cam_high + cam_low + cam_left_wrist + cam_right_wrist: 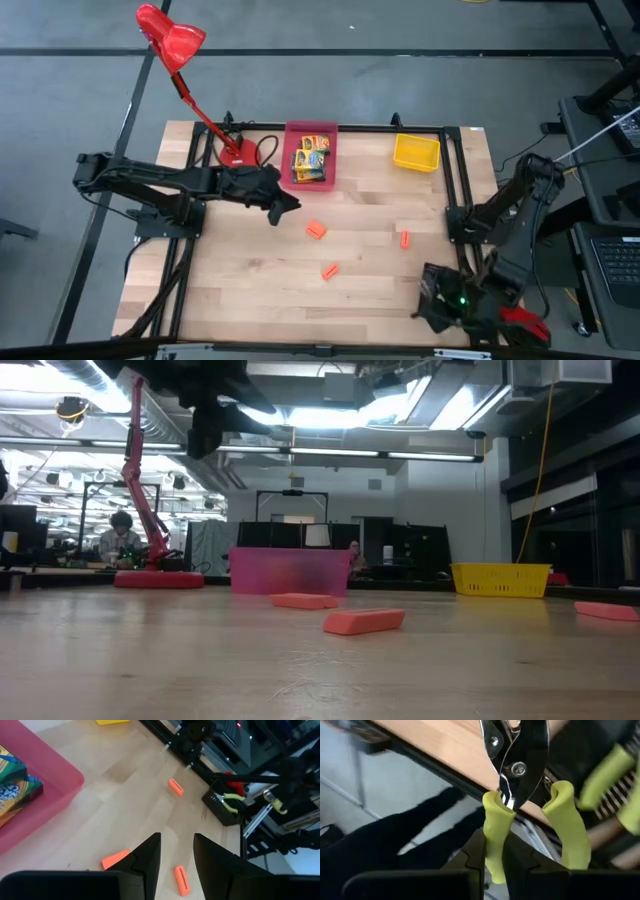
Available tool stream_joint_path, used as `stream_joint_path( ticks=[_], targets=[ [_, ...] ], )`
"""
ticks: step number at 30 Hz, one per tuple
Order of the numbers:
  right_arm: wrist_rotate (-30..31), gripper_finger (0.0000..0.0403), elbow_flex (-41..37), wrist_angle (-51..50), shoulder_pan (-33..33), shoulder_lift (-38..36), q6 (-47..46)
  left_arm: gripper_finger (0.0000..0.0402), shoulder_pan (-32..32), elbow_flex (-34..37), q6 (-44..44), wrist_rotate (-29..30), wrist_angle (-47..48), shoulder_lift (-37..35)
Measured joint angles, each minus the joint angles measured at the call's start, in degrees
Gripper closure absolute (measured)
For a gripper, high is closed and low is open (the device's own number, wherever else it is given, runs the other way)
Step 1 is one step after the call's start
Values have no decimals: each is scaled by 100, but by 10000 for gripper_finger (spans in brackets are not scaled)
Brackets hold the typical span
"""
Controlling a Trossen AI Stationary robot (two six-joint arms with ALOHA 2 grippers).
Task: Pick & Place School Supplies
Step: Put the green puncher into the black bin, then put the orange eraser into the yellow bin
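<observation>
Lime-green-handled pliers (530,805) clamped in right gripper (492,855); left gripper (175,852) empty.

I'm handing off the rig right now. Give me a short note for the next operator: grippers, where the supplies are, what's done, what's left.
Left gripper: open, empty, above the table beside the pink bin.
Right gripper: shut on one lime-green handle of the pliers, at the table's near right corner.
Done: crayon boxes lie in the pink bin.
Left: three orange pieces loose on the table; pliers not yet placed. Yellow bin looks empty.
</observation>
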State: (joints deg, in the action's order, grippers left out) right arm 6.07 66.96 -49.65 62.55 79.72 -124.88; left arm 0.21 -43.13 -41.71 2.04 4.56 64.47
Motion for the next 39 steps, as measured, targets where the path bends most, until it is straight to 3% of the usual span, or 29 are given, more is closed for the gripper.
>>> stream_joint_path(
  ticks=[6, 14, 26, 33, 39],
  targets=[
    [-788, 361, -2, -54, 56, 416, -221, 290, 0, 0, -43, 1, 12, -37],
    [-1313, 361, -4, -830, -220, 790, -227, 290, 0, 0, -9, 75, 6, -35],
    [-1318, 360, -4, -1420, -534, 855, -89, 290, 0, 0, 4, 37, 2, -33],
    [-1342, 267, -4, -1515, -557, 855, -70, 290, -18, 0, 4, -15, 0, -31],
    [-1193, 276, -4, -1577, -666, 855, -88, 290, -18, 0, 12, -15, 0, -31]
  ],
)
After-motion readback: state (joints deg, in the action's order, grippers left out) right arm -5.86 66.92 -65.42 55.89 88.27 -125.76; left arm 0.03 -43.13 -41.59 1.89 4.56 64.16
